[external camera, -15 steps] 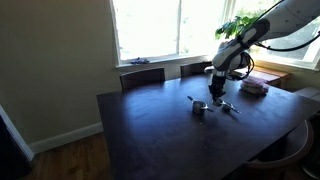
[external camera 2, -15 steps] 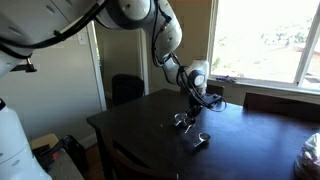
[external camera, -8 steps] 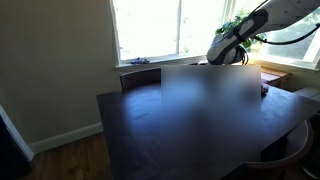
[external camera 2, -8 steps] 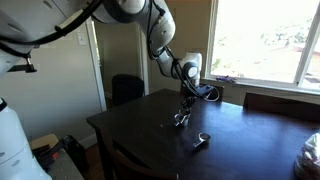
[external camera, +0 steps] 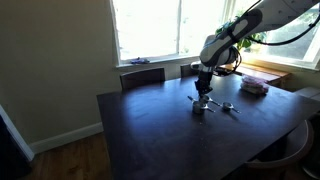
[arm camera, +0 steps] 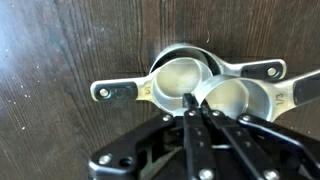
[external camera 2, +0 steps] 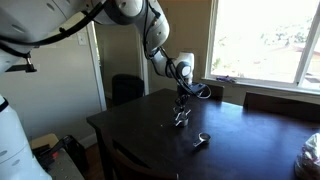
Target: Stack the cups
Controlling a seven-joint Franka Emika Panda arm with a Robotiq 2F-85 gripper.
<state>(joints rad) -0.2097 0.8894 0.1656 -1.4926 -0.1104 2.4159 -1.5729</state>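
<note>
Wrist view looks straight down on a pale cup (arm camera: 178, 78) and a second cup (arm camera: 235, 97) beside it, rims touching, handles pointing to opposite sides. The gripper (arm camera: 190, 105) has its jaws drawn narrow, with the tips just where both rims meet; whether they pinch a rim, I cannot tell. In an exterior view the gripper (external camera: 204, 90) now hangs right over this group of cups (external camera: 203, 106), nearer the far edge of the table (external camera: 150, 135) than the near edge. A second ago it stood more to the side. One single cup (external camera: 228, 106) lies apart and has not moved, so I judge the stack is not yet finished.
</note>
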